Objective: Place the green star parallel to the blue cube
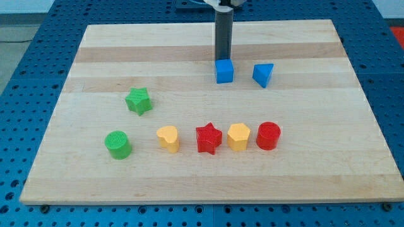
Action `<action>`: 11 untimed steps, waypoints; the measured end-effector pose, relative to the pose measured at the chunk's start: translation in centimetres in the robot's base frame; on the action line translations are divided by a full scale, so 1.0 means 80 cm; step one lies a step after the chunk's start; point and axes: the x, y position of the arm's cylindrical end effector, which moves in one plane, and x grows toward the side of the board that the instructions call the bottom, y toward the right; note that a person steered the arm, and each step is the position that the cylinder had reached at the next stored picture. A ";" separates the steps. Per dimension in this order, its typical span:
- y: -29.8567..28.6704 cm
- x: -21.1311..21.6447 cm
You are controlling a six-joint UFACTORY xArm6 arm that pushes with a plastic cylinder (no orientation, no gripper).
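Note:
The green star (138, 101) lies on the wooden board at the view's left of centre. The blue cube (225, 71) sits toward the view's top, right of centre. My tip (222, 59) stands right behind the blue cube, at its top edge, touching or nearly touching it. The tip is far to the right and above the green star.
A blue triangular block (264, 74) lies just right of the cube. A row near the view's bottom holds a green cylinder (118, 144), a yellow heart (168, 138), a red star (208, 139), a yellow hexagon (238, 137) and a red cylinder (268, 135). The board's edge (208, 200) borders a blue pegboard table.

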 end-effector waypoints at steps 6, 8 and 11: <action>-0.153 0.021; -0.260 0.119; -0.212 0.137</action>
